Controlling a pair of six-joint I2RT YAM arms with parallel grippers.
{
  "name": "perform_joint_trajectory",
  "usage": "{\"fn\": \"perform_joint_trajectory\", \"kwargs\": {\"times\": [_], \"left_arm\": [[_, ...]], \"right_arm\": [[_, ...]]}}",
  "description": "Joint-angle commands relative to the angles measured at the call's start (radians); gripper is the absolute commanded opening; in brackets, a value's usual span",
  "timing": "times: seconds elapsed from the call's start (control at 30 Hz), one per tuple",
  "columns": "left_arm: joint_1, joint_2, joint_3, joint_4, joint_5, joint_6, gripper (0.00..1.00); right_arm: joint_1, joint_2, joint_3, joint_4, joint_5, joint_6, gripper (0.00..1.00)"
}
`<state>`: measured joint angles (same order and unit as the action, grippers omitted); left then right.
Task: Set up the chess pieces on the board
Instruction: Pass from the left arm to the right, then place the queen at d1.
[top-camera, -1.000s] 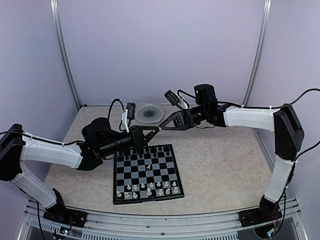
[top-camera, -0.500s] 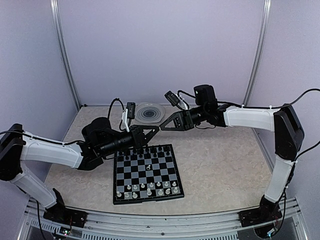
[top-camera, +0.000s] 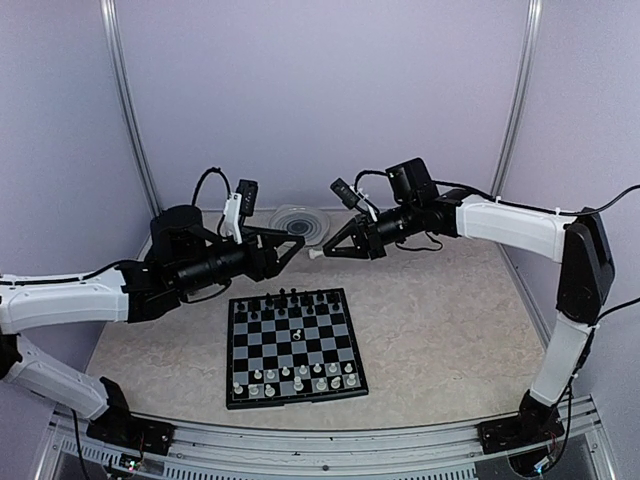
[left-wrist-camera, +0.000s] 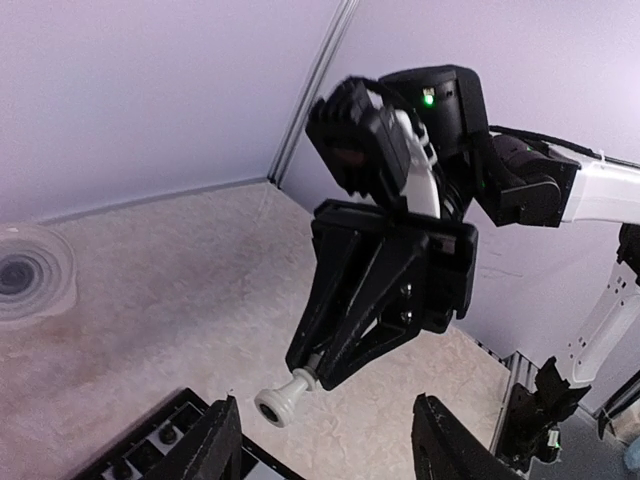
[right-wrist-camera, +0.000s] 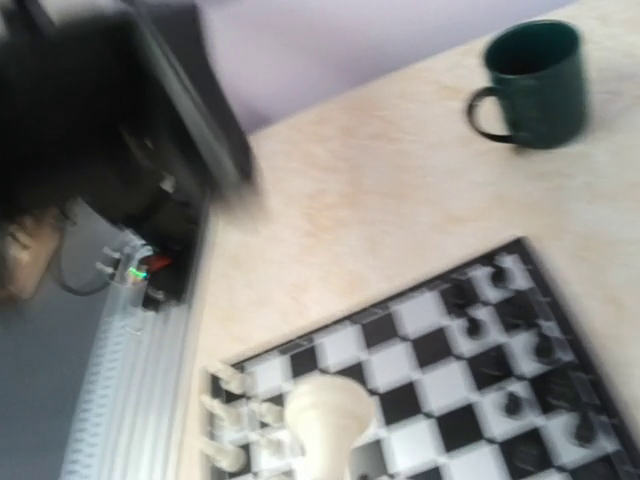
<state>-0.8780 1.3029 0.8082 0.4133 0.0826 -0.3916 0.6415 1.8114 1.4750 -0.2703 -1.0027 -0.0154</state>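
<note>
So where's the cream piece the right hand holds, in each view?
Top external: cream piece mid-frame, at the tip of the right hand.
Left wrist: lower centre, sticking out of that hand.
Right wrist: bottom centre, blurred, close to the lens.
Shared landmark: the board.

Pretty clearly a robotics lab cell, not somebody's home. Plain pale lilac wall panels (top-camera: 320, 100) box it in on three sides, joined by bare aluminium uprights (top-camera: 130, 120). A white-and-black robot arm on the left (top-camera: 60, 305) and its twin on the right (top-camera: 510, 225) stand at a slotted aluminium rail (top-camera: 320, 455) along the near edge of a beige marble-look tabletop (top-camera: 440, 320). Loose black cables (top-camera: 205, 185) loop off the wrists.
</note>
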Motion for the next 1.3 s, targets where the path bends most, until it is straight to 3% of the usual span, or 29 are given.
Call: {"fn": "perform_joint_trajectory", "kwargs": {"times": [0.0, 0.17, 0.27, 0.47, 0.83, 1.27], "left_arm": [[0.072, -0.144, 0.089, -0.295, -0.053, 0.154, 0.59], [0.229, -0.235, 0.128, -0.399, -0.138, 0.211, 0.61], [0.292, -0.277, 0.103, -0.391, -0.201, 0.242, 0.61], [0.422, -0.345, -0.007, -0.339, -0.188, 0.249, 0.61], [0.433, -0.347, 0.007, -0.377, -0.198, 0.246, 0.61], [0.432, -0.355, 0.006, -0.381, -0.175, 0.238, 0.61]], "right_arm": [[0.036, -0.067, 0.068, -0.186, 0.191, -0.226, 0.04], [0.156, -0.047, 0.169, -0.350, 0.372, -0.399, 0.04], [0.254, -0.006, 0.232, -0.431, 0.491, -0.480, 0.04], [0.429, 0.102, 0.284, -0.543, 0.672, -0.563, 0.03], [0.603, 0.255, 0.359, -0.649, 0.835, -0.614, 0.04], [0.650, 0.369, 0.432, -0.749, 0.910, -0.638, 0.04]]}}
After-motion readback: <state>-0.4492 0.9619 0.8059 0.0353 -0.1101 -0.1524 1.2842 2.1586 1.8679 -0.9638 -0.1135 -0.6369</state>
